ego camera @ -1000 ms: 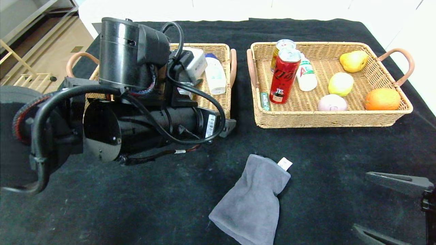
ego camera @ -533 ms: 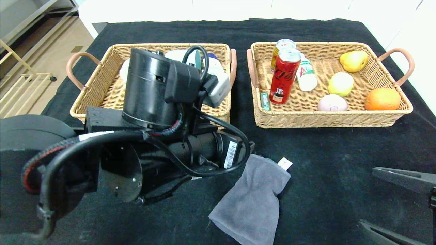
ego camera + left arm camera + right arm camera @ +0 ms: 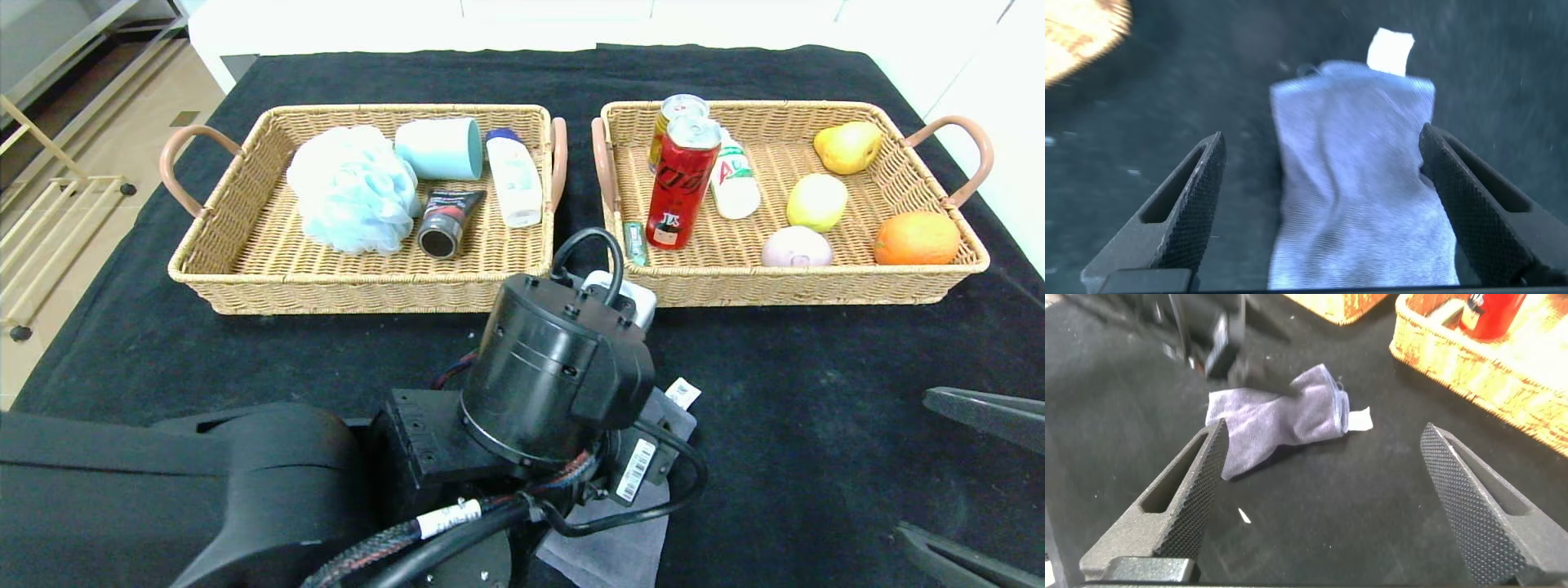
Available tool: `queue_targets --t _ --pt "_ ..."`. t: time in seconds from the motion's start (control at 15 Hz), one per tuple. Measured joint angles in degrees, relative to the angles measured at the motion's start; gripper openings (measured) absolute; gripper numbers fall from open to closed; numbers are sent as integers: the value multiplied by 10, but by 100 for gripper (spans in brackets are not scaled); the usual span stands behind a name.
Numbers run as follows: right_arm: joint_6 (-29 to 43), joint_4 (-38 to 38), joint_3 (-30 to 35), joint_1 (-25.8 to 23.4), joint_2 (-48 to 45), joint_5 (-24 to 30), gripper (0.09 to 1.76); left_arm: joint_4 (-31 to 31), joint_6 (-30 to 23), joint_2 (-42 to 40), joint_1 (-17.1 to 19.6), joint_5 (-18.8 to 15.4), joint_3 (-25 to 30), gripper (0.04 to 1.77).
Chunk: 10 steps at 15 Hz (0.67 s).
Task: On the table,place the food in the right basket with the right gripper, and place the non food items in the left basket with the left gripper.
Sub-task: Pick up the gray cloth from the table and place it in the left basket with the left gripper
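A grey cloth [image 3: 1355, 188] with a white tag lies flat on the black table, in front of the gap between the two baskets. My left gripper [image 3: 1321, 139] hangs open just above it, one finger on each side, not touching. In the head view my left wrist [image 3: 563, 384] covers most of the cloth [image 3: 608, 551]. The left basket [image 3: 245, 273] holds a blue bath pouf [image 3: 351, 200], a teal cup [image 3: 441, 149], a white bottle [image 3: 514, 175] and a black tube [image 3: 445, 224]. My right gripper [image 3: 913, 463] stands open and empty at the front right.
The right basket [image 3: 800, 287] holds a red can [image 3: 679, 184], a second can [image 3: 678, 106], a small white bottle [image 3: 732, 181], a pear [image 3: 847, 145], an orange [image 3: 916, 238] and two other round fruits. The table edge drops off at left.
My left arm has swung from over the left basket back toward the front centre, ending above the grey cloth. The left basket's contents now show. The right gripper barely moved.
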Motion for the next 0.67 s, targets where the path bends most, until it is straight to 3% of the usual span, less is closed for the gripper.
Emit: queue_targets --t 0.67 --pt "0 1 1 0 -9 0 171 -1 -5 47 -10 9 7 171"
